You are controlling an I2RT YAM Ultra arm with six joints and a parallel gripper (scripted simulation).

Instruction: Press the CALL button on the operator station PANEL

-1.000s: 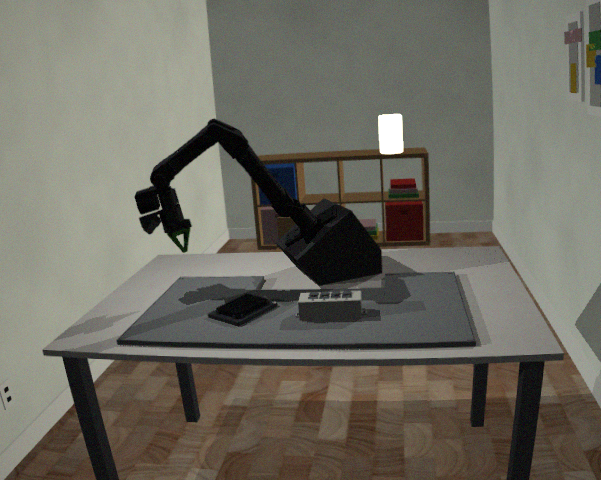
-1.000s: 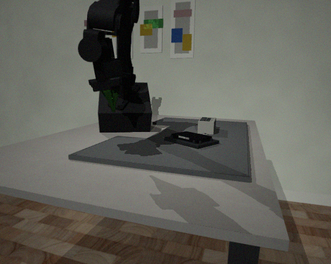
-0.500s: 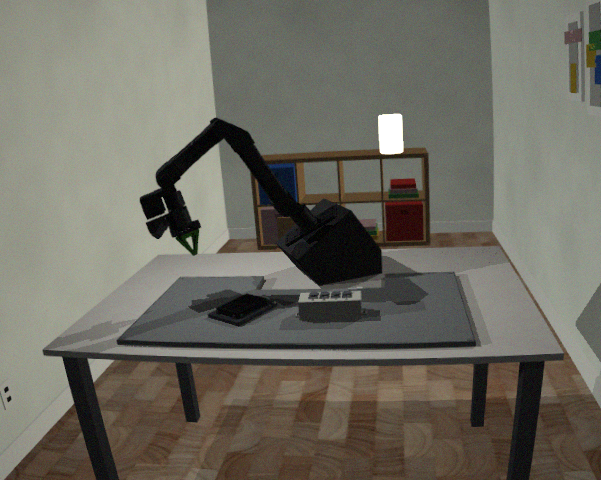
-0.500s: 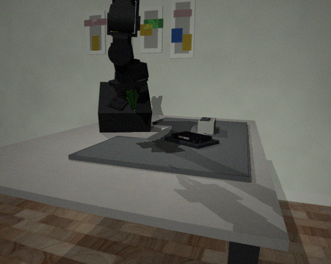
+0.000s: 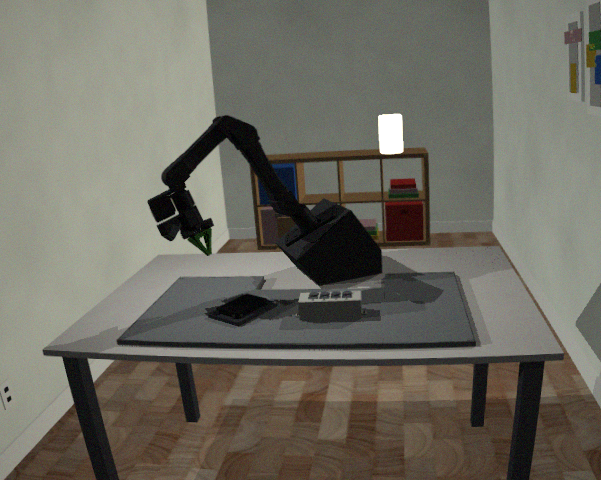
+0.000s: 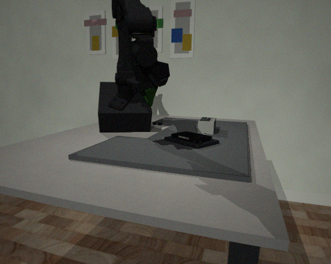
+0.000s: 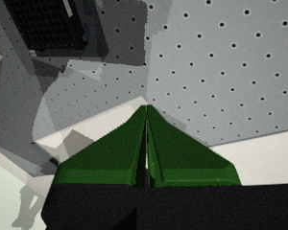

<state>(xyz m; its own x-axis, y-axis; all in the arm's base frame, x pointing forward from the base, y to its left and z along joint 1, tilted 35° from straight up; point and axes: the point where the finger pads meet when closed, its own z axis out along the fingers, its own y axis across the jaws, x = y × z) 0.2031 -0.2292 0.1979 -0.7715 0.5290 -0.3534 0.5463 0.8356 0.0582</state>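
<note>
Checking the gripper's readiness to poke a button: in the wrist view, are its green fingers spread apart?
No, the green fingers of the gripper lie pressed together into one wedge, with nothing between them.

The table (image 5: pixel 507 330) is seen frontally from afar in the top view, low from 1 side in the exterior view. The mat (image 7: pixel 247 57), shared by all 3, is viewed closely downward from the wrist.
</note>
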